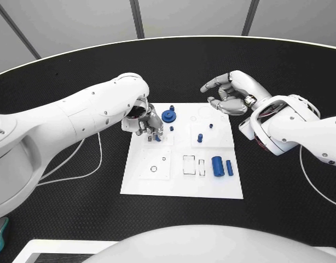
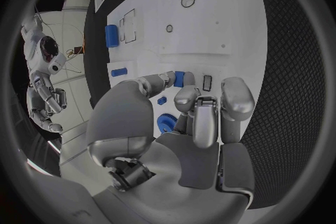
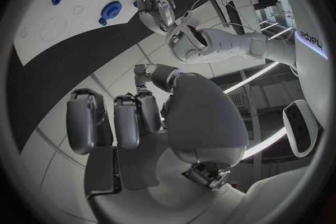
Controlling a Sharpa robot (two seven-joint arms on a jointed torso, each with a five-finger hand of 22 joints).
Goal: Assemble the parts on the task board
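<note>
A white cable (image 1: 81, 164) lies on the black table (image 1: 73, 213).

A robotics lab or test cell — a round black table (image 1: 215, 60) with a white task board (image 1: 148, 183) sits inside pale grey panel walls (image 1: 73, 27) with dark struts, cables (image 1: 77, 172) trailing at the left.

White task board (image 1: 148, 183) mid-table, blue parts (image 1: 218, 163) scattered on it
</note>
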